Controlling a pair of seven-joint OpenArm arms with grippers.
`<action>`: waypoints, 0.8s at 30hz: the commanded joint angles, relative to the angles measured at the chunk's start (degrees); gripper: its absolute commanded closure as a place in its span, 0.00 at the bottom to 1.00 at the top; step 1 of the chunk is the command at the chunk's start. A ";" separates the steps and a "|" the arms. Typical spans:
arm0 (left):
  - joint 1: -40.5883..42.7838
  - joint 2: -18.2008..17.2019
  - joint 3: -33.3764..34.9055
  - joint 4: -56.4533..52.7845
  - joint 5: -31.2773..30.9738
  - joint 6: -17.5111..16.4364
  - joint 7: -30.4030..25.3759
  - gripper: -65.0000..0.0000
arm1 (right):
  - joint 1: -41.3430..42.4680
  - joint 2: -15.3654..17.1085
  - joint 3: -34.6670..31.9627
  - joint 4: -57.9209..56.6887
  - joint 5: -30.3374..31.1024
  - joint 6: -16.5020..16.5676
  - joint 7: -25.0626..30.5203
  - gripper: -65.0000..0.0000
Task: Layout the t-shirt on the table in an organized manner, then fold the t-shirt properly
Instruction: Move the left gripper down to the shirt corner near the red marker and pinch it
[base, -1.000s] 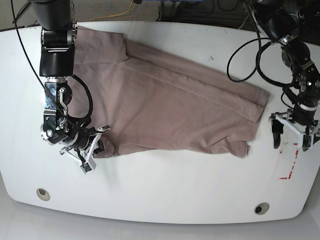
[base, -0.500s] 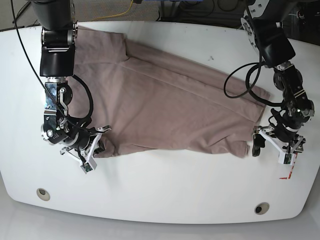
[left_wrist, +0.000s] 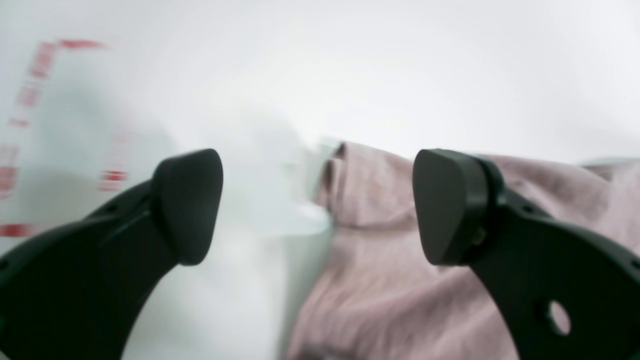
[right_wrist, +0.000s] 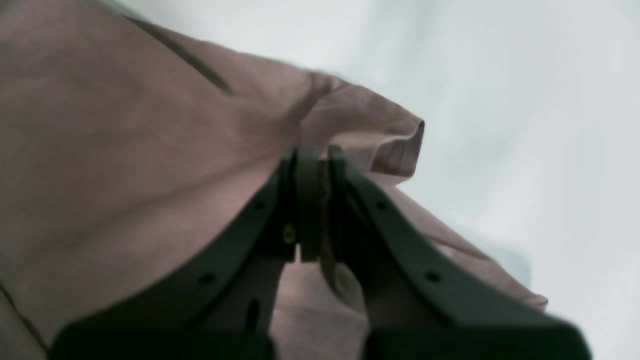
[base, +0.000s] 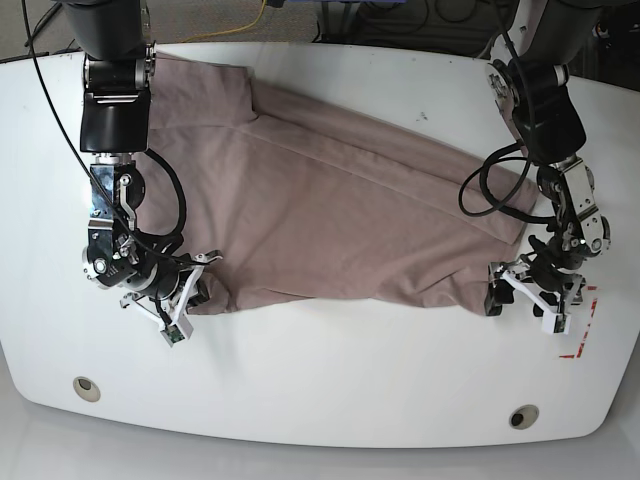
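Note:
The mauve-brown t-shirt (base: 330, 210) lies spread and wrinkled across the white table (base: 330, 400). In the base view my right gripper (base: 190, 302) sits at the shirt's near left corner, shut on the fabric. The right wrist view shows that gripper (right_wrist: 311, 165) pinching a raised fold of the t-shirt (right_wrist: 125, 150). My left gripper (base: 522, 308) stands open low over the shirt's near right corner. In the left wrist view this gripper (left_wrist: 317, 207) has the corner of the t-shirt (left_wrist: 390, 280) between its wide-apart fingers, with one fingertip (left_wrist: 445, 205) over the cloth and nothing gripped.
Red tape marks (base: 580, 340) lie just right of the left gripper, and the tape (left_wrist: 30, 90) also shows in the left wrist view. Two round grommet holes (base: 86, 387) (base: 522, 416) sit near the front edge. Cables (base: 270, 15) run behind the table's far edge.
The left arm has swung its open gripper leftward in the base view, from over the red tape to the shirt's near right corner. The right gripper has stayed put, still shut on the cloth.

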 joint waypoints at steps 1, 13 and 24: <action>-2.15 -0.76 0.20 -2.16 -1.07 -0.18 -3.94 0.13 | 1.76 0.73 0.32 1.10 0.82 -0.10 1.37 1.00; -2.33 -0.76 4.86 -14.21 -1.07 -0.09 -12.11 0.13 | 1.06 0.73 0.32 1.10 0.82 -0.10 1.46 1.00; -3.56 -0.76 4.94 -19.22 -1.16 4.13 -15.54 0.13 | 1.06 0.73 0.32 1.10 0.82 -0.10 1.46 1.00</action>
